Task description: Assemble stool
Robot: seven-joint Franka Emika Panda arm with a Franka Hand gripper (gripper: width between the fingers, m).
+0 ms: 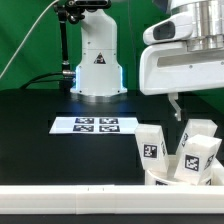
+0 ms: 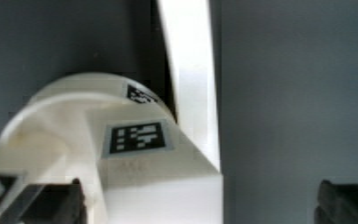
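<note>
The gripper (image 1: 176,103) hangs above the dark table (image 1: 40,110) on the exterior view's right, beneath the arm's bulky white wrist housing. In the exterior view only one thin light-grey finger shows clearly below the housing, its tip in the air and touching nothing. In the wrist view the two fingertips (image 2: 51,200) appear as dark blocks at opposite sides of the picture, set wide apart, with nothing clamped between them.

The stool parts sit just below the gripper, in the near corner on the exterior view's right. The round seat (image 1: 165,176) lies against the long white border rail (image 1: 70,199), only part of its rim showing. Three blocky white legs (image 1: 197,152) stand or lean on and around it, each bearing black-and-white square tags; whether they are joined to the seat cannot be told. In the wrist view one tagged leg (image 2: 123,140) fills the space near one fingertip, close to it, though contact cannot be made out.

The marker board (image 1: 95,125) lies flat on the table, well apart from the gripper, in front of the arm's white base (image 1: 97,62).
</note>
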